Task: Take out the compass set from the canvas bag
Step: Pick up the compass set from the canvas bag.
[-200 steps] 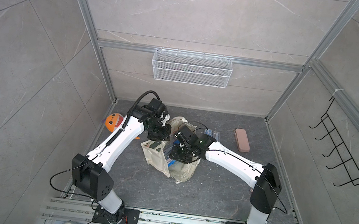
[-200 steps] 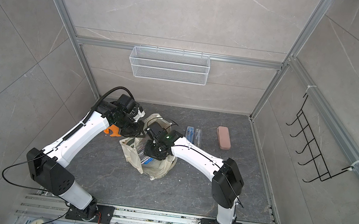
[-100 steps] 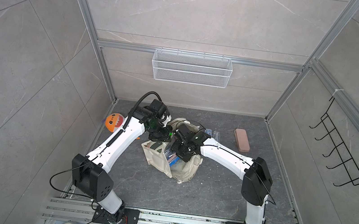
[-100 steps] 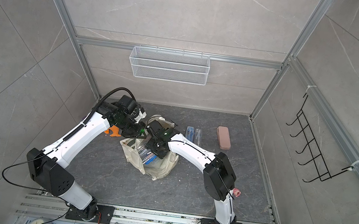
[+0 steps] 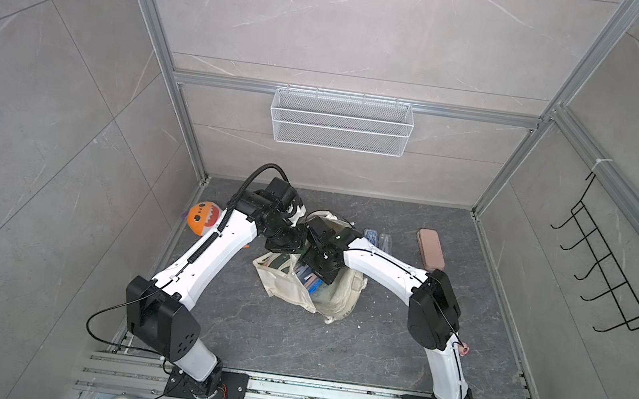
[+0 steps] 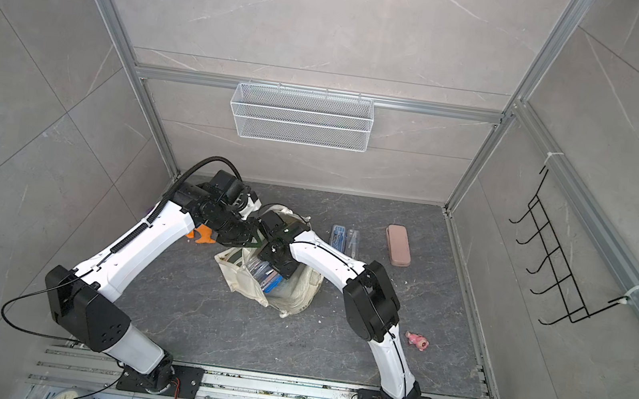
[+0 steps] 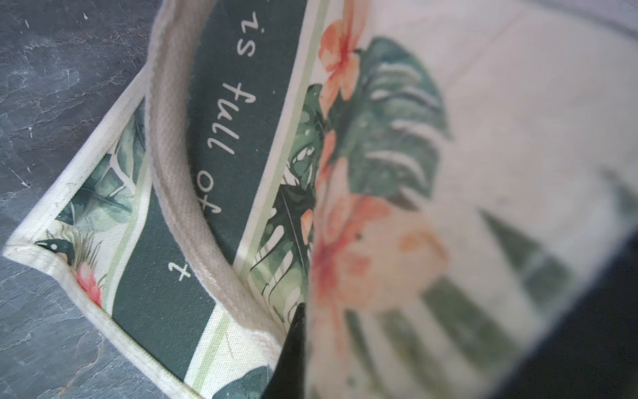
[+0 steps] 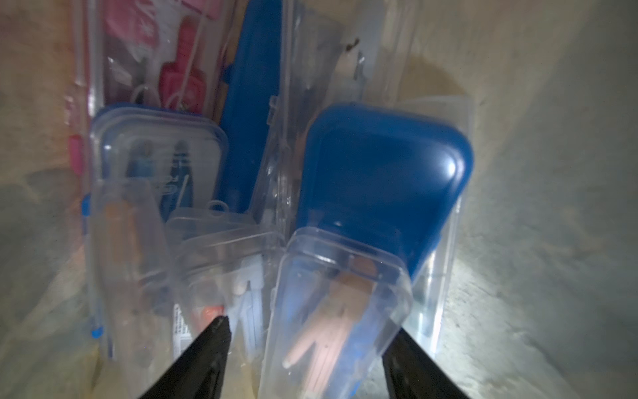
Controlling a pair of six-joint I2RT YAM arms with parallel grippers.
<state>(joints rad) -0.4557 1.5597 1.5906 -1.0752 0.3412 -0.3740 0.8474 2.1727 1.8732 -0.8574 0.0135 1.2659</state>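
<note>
My two arms: white shells, black joints

My left arm (image 5: 214, 254) has white links between blocky black joint housings, a ribbed black hose (image 5: 246, 182) arching over its wrist and a thin black cable (image 5: 101, 314) looping off the lowest housing. My right arm (image 5: 384, 264) matches. Black screwed base plates (image 5: 238, 390) sit along the six o'clock edge. The fingers (image 8: 207, 359) are matte black.

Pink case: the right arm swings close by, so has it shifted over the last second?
No. The pink case keeps its spot beside the right wall rail.
</note>
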